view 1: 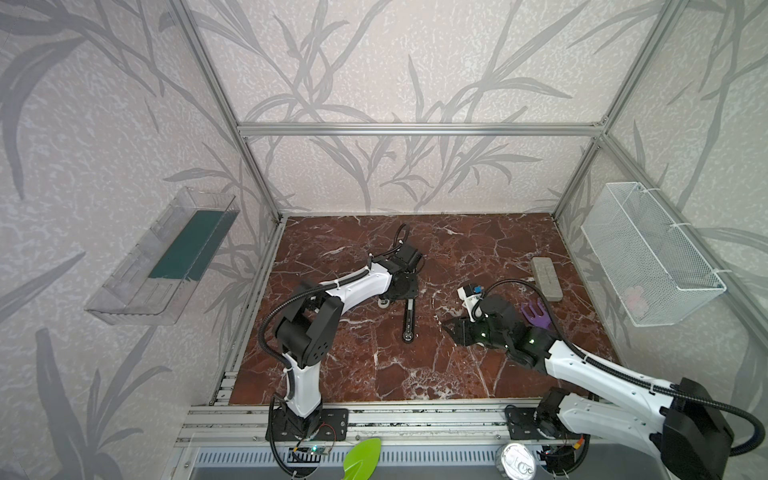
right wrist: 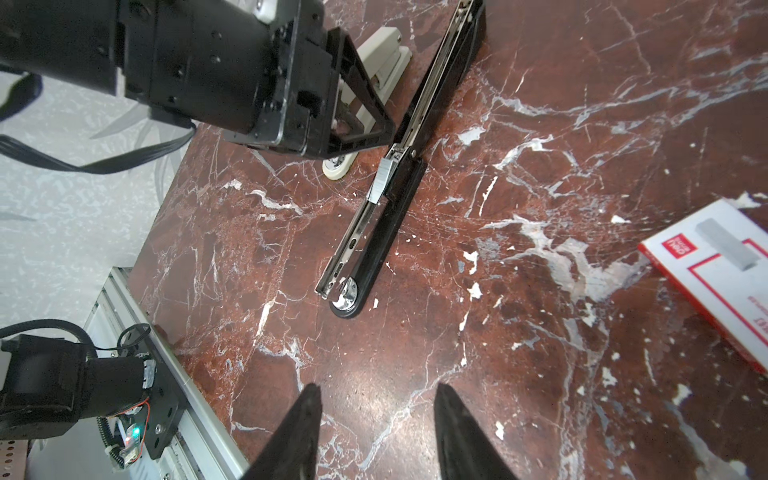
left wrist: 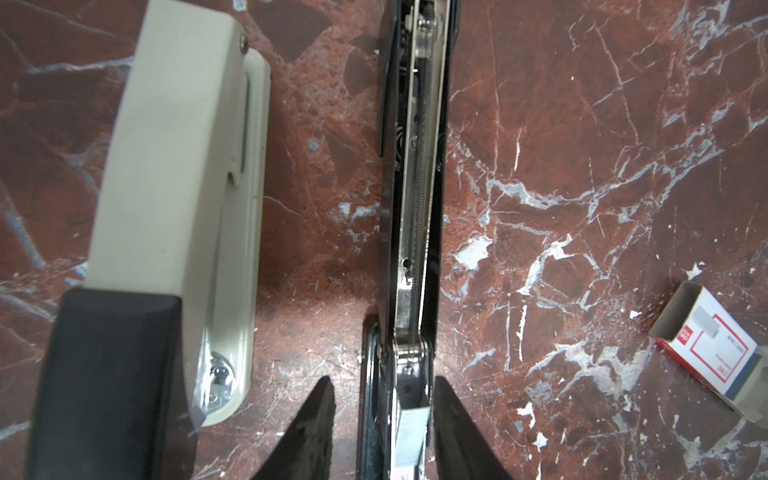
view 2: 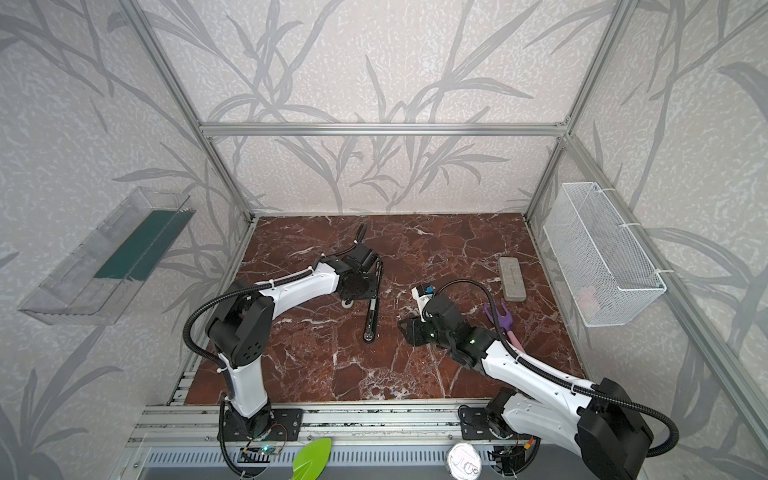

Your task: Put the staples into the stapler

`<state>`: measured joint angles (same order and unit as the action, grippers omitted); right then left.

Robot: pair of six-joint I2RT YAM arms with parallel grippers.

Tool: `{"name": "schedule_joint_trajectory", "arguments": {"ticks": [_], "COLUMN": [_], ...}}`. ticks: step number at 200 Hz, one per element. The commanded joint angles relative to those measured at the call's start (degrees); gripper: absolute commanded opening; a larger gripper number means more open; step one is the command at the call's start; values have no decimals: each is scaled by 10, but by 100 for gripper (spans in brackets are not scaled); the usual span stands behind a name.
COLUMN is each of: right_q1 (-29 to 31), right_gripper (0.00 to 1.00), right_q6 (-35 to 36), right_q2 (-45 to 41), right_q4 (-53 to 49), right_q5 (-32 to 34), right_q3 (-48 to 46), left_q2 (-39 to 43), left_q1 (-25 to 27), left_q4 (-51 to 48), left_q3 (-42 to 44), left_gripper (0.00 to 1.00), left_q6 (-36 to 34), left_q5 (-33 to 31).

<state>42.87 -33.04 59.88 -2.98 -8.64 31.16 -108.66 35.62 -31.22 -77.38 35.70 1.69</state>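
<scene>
The black stapler (view 1: 409, 320) (view 2: 371, 322) lies opened flat on the marble table. Its metal channel (right wrist: 353, 241) faces up, with a short silvery piece (right wrist: 384, 178) in it near the hinge. My left gripper (left wrist: 382, 380) is open and straddles the hinge end. One fingertip (left wrist: 446, 399) is against the stapler's side and the other fingertip (left wrist: 322, 399) stands off it. The staples, a small white box with red print (left wrist: 710, 353) (right wrist: 706, 282), lie on the table beside the stapler, grey inner part sticking out. My right gripper (right wrist: 376, 388) (view 1: 451, 326) hovers open and empty next to the box.
A beige stapler (left wrist: 174, 166) (right wrist: 382, 50) lies alongside the black one under the left wrist. A long grey block (view 1: 547, 277) and a pink-and-purple stick (view 1: 538, 316) lie at the right. A white mesh basket (view 1: 648, 253) hangs on the right wall and a clear tray (view 1: 162, 257) on the left.
</scene>
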Motion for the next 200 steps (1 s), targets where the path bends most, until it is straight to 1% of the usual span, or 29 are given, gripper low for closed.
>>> {"name": "schedule_joint_trajectory", "arguments": {"ticks": [1, 62, 128, 200], "right_q1": [2, 2, 1, 2], "right_gripper": [46, 46, 46, 46], "right_q6": [5, 4, 2, 3], "right_q2": [-16, -33, -38, -41], "right_q4": [-2, -3, -4, -2], "right_q5": [1, 6, 13, 17], "right_q3": [10, 5, 1, 2], "left_q2": [-10, -15, -5, 5], "left_q1": [1, 2, 17, 27], "left_q4": [-4, -2, -8, -17], "left_q3": [11, 23, 35, 60], "left_gripper": [40, 39, 38, 37], "left_q6": [4, 8, 9, 15], "left_q5": [-7, -12, -10, -26]}}
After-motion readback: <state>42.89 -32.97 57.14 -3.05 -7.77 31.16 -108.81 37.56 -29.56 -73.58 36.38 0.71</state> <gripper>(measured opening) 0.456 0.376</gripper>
